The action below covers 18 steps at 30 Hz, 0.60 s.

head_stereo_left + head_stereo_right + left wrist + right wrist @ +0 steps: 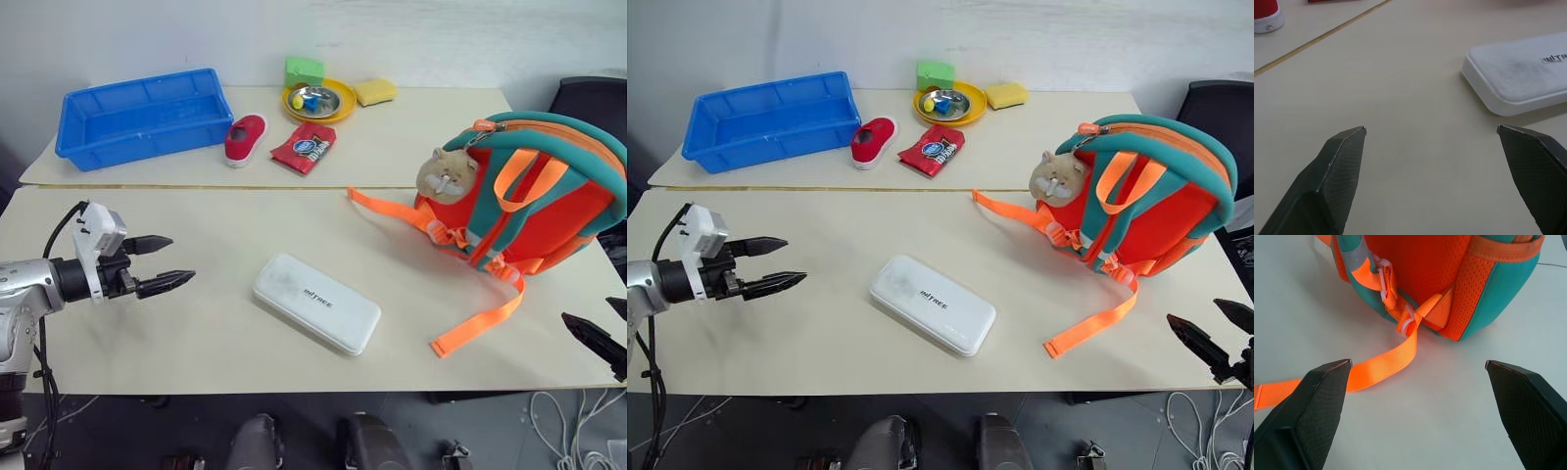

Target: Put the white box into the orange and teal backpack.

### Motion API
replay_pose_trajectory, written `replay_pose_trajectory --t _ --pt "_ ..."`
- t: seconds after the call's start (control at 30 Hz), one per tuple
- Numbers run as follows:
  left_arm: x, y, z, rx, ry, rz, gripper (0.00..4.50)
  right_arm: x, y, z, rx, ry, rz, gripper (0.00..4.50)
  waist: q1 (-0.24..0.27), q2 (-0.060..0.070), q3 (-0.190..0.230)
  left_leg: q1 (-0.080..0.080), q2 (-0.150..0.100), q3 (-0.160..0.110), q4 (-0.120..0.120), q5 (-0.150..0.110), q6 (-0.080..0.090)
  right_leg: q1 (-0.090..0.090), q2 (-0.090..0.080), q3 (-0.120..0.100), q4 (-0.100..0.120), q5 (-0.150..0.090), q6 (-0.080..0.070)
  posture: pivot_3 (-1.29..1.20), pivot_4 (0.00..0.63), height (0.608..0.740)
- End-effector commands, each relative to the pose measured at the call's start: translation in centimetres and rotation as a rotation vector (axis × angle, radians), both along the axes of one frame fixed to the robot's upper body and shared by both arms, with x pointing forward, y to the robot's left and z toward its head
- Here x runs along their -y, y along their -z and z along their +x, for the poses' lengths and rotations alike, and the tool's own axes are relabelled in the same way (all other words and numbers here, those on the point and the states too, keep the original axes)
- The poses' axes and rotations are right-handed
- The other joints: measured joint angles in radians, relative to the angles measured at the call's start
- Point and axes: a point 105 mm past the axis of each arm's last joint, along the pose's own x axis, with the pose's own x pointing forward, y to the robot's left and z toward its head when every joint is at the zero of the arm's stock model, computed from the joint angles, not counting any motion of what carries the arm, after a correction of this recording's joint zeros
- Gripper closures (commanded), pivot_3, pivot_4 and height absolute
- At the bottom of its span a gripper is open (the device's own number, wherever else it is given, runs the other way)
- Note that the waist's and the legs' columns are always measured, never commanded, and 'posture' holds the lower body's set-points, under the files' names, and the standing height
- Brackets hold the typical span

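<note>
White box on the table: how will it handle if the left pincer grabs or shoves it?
The white box looks like a rigid moulded case, so it likely stays stiff. Lying flat and low, it should slide rather than tip or roll. Its smooth top and rounded corners may be slippery; the open left pincer probably grips best across its narrow width.

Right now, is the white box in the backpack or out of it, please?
Out: the white box lies flat on the table, apart from the backpack.

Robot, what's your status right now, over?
Both grippers open, empty. White box flat on table, untouched. Backpack to its right. Nothing in the way.
</note>
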Motion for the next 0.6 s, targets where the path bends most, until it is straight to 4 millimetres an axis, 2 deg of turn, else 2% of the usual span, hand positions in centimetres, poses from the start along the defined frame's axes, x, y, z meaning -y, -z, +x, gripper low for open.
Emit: replay_pose_trajectory --t 0.03,0.3,0.37,0.43,0.53,0.6 --pt "0.1 0.0 0.0 0.031 0.024 0.046 0.0 0.0 -1.1 -0.2 0.038 0.004 -0.031 0.03 0.0 0.0 0.0 0.0 0.0 0.0 0.0 0.0 0.0 0.0 0.0 0.0 0.0 0.0 0.0 0.0 0.15 0.74" --pt "0.5 -0.2 0.5 0.012 0.024 0.025 0.0 -0.2 -1.4 -0.1 0.029 0.001 -0.069 0.03 0.0 0.0 0.0 0.0 0.0 0.0 0.0 0.0 0.0 0.0 0.0 0.0 0.0 0.0 0.0 0.0 0.15 0.74" --pt "0.9 -0.2 0.9 0.012 0.038 0.038 0.0 -0.9 -1.6 0.2 0.021 -0.023 -0.083 0.03 0.0 0.0 0.0 0.0 0.0 0.0 0.0 0.0 0.0 0.0 0.0 0.0 0.0 0.0 0.0 0.0 0.15 0.74" --pt "1.6 0.0 1.2 0.011 0.083 0.063 0.0 -2.8 -1.5 0.5 -0.004 -0.116 -0.113 0.03 0.0 0.0 0.0 0.0 0.0 0.0 0.0 0.0 0.0 0.0 0.0 0.0 0.0 0.0 0.0 0.0 0.15 0.74" --pt "2.0 0.7 2.0 0.005 0.122 0.125 0.0 -5.7 -0.7 0.4 -0.055 -0.256 -0.138 0.59 0.001 0.0 0.0 0.0 0.0 0.0 0.0 0.0 0.0 0.0 0.0 0.0 0.0 0.0 0.0 0.0 0.15 0.74" --pt "2.1 1.4 2.9 0.004 0.133 0.169 0.6 -7.5 -0.1 0.6 -0.083 -0.343 -0.148 1.3 0.001 0.0 0.0 0.0 0.0 0.0 0.0 0.0 0.0 0.0 0.001 0.0 0.0 0.0 0.0 0.0 0.15 0.74"
